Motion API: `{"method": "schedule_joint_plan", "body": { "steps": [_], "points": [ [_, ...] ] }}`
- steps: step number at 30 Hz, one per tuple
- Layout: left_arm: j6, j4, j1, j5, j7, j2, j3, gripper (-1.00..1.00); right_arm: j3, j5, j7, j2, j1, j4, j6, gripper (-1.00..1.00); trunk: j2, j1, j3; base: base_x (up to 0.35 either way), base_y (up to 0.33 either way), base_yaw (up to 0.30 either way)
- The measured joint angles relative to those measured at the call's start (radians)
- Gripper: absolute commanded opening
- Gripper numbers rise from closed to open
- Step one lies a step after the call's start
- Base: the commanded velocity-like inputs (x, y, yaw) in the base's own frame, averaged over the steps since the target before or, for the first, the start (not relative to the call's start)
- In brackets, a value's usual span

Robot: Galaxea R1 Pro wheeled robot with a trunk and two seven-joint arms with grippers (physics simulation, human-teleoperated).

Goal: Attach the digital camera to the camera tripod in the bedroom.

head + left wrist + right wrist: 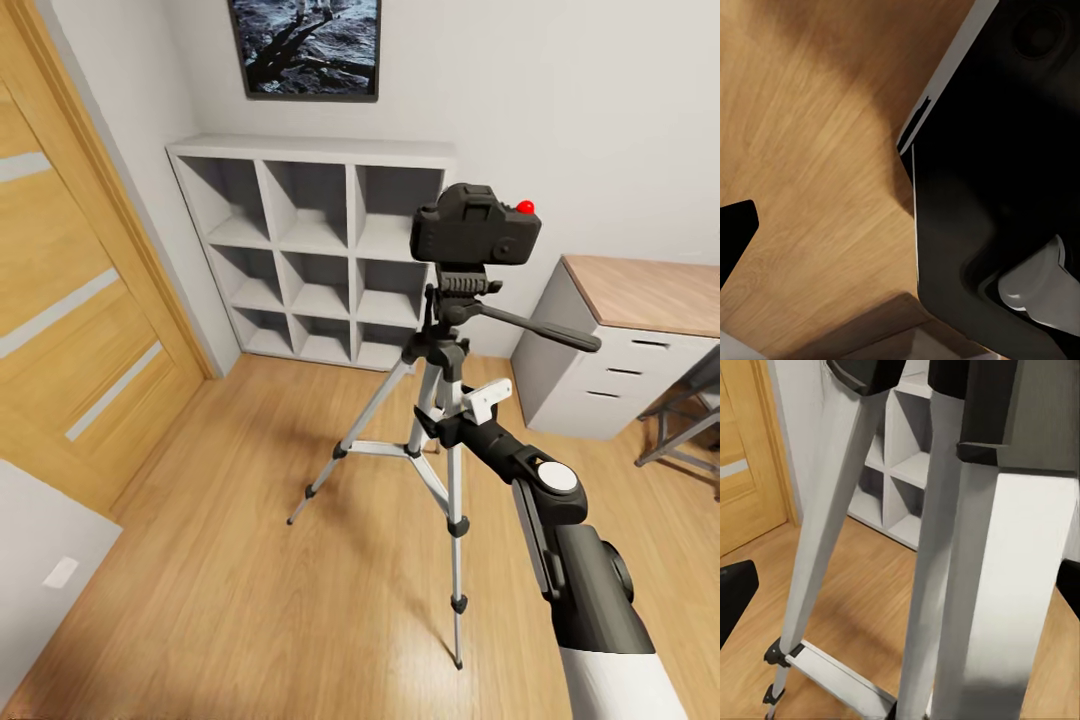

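— Digital camera (476, 225): where is it seen?

— It is seated on the black head of the camera tripod (437, 400), upright. A blocky matte-black body is shown, topped by a small glossy red dot. The long black pan handle is angled out from under it, towards the desk.

— How is the tripod built?

— Three smooth silver metal legs are splayed on the light wood plank floor (230, 590), joined by black collars and ended in black feet. In the right wrist view the legs (832, 510) are seen very close, flat-sided and brushed, with a silver cross-brace low down.

— And the right claw (487, 402)?

— It is held against the upper legs, just below the head. Dark fingers are glimpsed beside the metal, but whether they are spread or pressed together cannot be told.

— The left claw?

— One dark fingertip (733, 236) is seen at the edge of the left wrist view over floor planks, beside a glossy black housing; its state cannot be told either.

— What is set around it?

— A white cube shelf (310, 250) with square compartments stands against the pale wall, beneath a dark framed picture (310, 45). A wooden door (70, 300) with pale inlaid strips is to the left, and a grey drawer unit with a wood-grain surface (650, 290) to the right.
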Motion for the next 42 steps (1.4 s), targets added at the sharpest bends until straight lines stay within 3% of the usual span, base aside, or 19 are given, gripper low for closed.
{"method": "schedule_joint_plan", "body": {
  "steps": [29,35,42],
  "points": [
    [-0.002,0.0,0.0,0.0,0.0,0.0,0.0,1.0,-0.003,0.0,-0.006,-0.003,0.0,0.0,-0.001,1.0,0.0,0.0,0.0,-0.186,0.0,0.0],
    [-0.011,-0.005,0.001,0.001,-0.008,-0.001,-0.003,1.0,-0.002,-0.006,0.013,0.031,0.004,-0.013,0.017,1.0,0.0,0.0,0.0,0.0,0.0,0.0],
    [-0.021,-0.006,0.001,0.001,-0.008,-0.001,-0.003,1.0,-0.005,0.002,0.015,0.022,0.027,0.005,0.04,1.0,0.0,0.0,0.0,0.0,0.0,0.0]
  ]
}}
